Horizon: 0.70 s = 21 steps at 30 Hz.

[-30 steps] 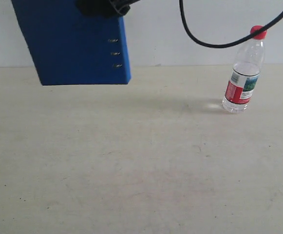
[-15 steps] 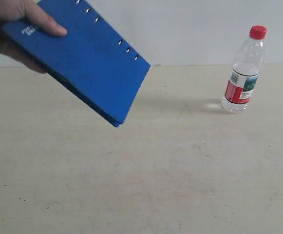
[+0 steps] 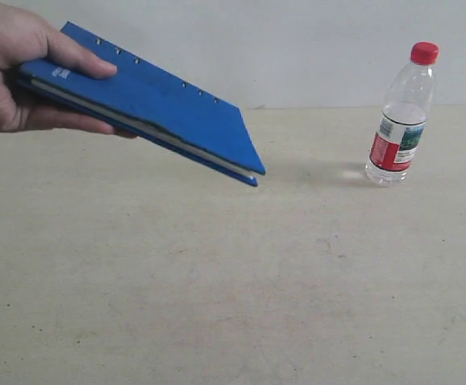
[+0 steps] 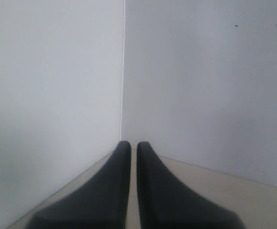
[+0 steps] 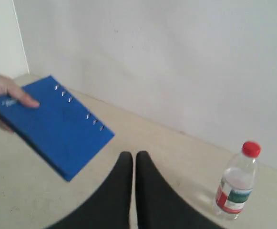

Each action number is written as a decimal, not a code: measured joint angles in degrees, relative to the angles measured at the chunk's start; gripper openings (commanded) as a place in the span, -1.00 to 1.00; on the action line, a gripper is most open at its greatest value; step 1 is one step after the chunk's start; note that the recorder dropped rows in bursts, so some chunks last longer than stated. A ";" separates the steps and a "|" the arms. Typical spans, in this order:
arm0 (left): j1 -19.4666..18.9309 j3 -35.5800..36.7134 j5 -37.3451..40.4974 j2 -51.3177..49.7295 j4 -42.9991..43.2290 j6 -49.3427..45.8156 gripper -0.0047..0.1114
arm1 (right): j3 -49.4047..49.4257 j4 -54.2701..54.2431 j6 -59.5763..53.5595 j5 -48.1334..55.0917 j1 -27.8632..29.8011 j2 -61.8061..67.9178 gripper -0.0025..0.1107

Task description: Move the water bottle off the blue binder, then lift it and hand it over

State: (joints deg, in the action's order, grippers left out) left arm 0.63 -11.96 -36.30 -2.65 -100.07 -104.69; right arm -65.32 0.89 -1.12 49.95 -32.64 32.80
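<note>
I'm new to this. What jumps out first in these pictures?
A person's hand holds a blue binder tilted in the air above the left of the table. Far to the right, a water bottle with a red cap stands upright near the wall. The left tool and right tool are shut, holding nothing.

the blue binder (image 3: 168,103) is royal blue with a small white logo, the water bottle (image 3: 401,120) clear with a red cap and red, white and green label.

Bare surface (image 3: 241,289) spans front and middle; a binder (image 3: 168,112), held tilted by a hand (image 3: 16,76), overhangs the left; a bottle (image 3: 399,120) stands upright at right.
</note>
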 measured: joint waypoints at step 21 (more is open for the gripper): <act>0.00 0.00 13.18 0.00 0.00 -3.88 -0.84 | 50.44 -51.39 -8.36 -77.35 0.00 21.20 -0.96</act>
State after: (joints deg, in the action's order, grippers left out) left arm 0.63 -11.96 -23.11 -2.65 -100.07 -108.57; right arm -14.88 -50.50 -9.48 -27.39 -32.64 54.01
